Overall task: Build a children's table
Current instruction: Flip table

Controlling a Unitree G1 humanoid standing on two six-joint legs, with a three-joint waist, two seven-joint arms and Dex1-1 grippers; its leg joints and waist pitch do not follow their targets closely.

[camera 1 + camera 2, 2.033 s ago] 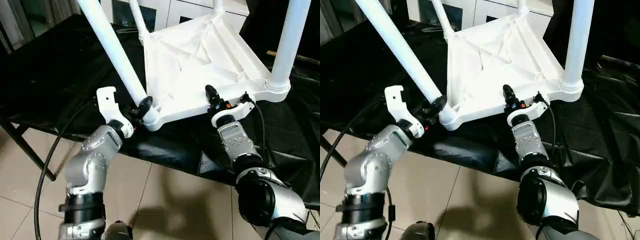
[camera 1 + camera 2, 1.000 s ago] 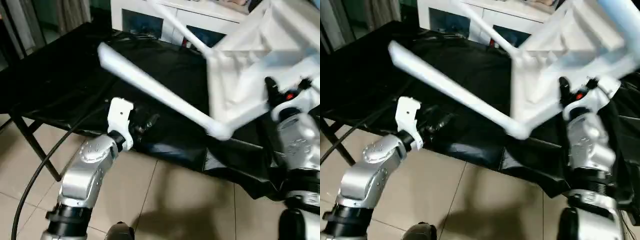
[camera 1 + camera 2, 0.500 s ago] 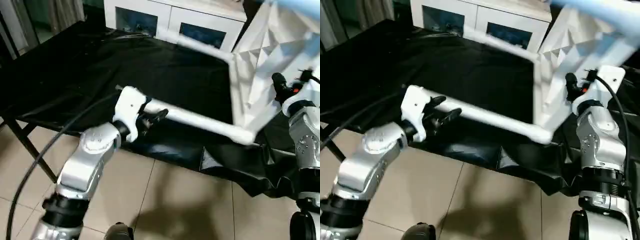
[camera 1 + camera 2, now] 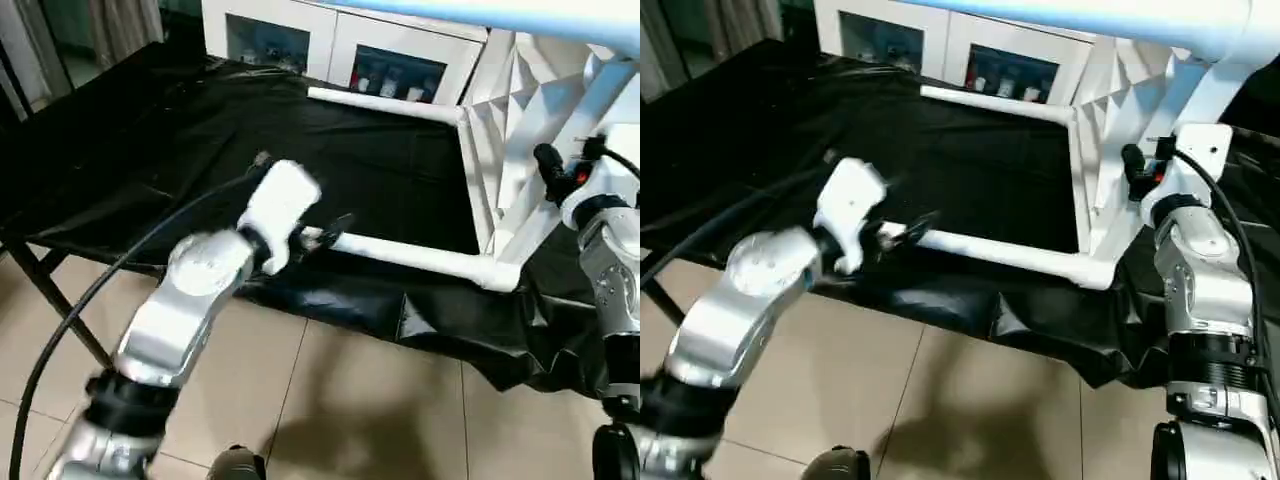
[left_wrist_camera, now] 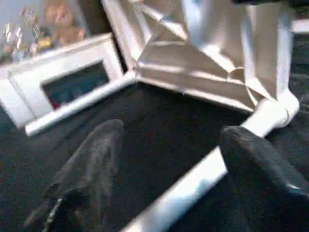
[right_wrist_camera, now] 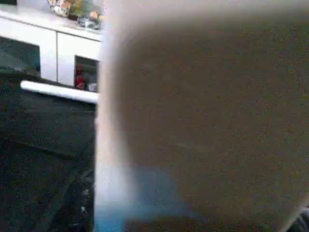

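The children's table stands tipped on its side at the right, its ribbed white top point(image 4: 500, 130) upright. Its near leg point(image 4: 420, 255) lies level just over the black cloth. A far leg point(image 4: 385, 103) points left, and another leg point(image 4: 480, 12) crosses the picture's top edge. My left gripper point(image 4: 325, 232) is at the near leg's free end. In the left wrist view its fingers point(image 5: 91, 164) stand open on either side of that leg point(image 5: 193, 186), apart from it. My right gripper point(image 4: 548, 170) is shut on the top's near edge.
The work table point(image 4: 150, 150) under black cloth reaches back to a white cabinet point(image 4: 330, 45) with glass doors. A black cable point(image 4: 90, 300) hangs from my left arm over the table's front edge. Tiled floor point(image 4: 350, 400) lies below.
The children's table has turned from upside down onto its side with my right gripper on it. The near leg swung down level. My left gripper moved to the leg's end and opened wider.
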